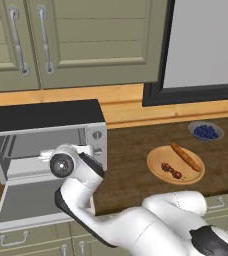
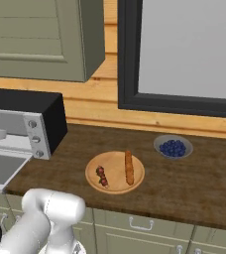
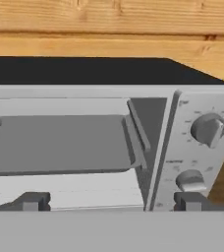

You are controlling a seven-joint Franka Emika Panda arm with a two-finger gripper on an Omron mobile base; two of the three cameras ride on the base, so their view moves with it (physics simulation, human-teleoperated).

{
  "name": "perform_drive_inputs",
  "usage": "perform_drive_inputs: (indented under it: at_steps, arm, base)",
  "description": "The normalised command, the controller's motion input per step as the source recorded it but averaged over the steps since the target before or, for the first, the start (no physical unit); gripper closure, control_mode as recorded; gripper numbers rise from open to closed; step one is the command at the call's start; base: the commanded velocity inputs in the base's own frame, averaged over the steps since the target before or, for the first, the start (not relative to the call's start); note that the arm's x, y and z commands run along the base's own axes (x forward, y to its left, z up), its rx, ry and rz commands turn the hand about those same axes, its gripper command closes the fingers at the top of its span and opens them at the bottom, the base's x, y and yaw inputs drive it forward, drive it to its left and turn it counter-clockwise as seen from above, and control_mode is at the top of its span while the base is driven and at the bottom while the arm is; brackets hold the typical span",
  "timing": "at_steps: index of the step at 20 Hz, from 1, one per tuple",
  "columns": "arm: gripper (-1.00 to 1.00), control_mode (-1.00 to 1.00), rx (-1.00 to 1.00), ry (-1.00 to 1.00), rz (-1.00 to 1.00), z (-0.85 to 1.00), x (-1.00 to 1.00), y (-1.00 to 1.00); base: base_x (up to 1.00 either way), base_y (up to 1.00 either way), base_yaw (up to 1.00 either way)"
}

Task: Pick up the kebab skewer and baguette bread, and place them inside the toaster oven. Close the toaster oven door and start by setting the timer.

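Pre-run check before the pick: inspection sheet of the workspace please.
Surface: dark wood counter.
Job's things: kebab skewer and baguette bread lie apart on a round wooden plate; toaster oven with toaster oven door folded down.
Clutter: bowl of blueberries.
Grippers: gripper empty, jaws open, facing the oven's opening.
Cables: nothing seen.
Surroundings: green cabinets, window, wood backsplash.

Both base views look down from behind the arm onto the same counter [image 1: 131, 165], sharing the toaster oven [image 1: 51, 130] and wooden plate [image 2: 115, 173]. The hand view sits close, seemingly level, facing the oven's opening and knobs [image 3: 208, 129].
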Motion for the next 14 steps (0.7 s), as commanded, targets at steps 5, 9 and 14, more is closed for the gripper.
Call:
perform_drive_inputs:
  at_steps: [5,9,14]
  arm:
    - [-1.0,-1.0,0.11,-0.08,-0.09,-0.29,0.45,0.75]
    - [-1.0,-1.0,0.06,-0.04,-0.04,-0.06,0.53,0.4]
    - [-1.0,-1.0,0.0,-0.01,-0.04,-0.24,0.42,0.39]
  base:
    - [0.0,0.0,0.0]
    - [0.0,0.0,0.0]
    - [0.0,0.0,0.0]
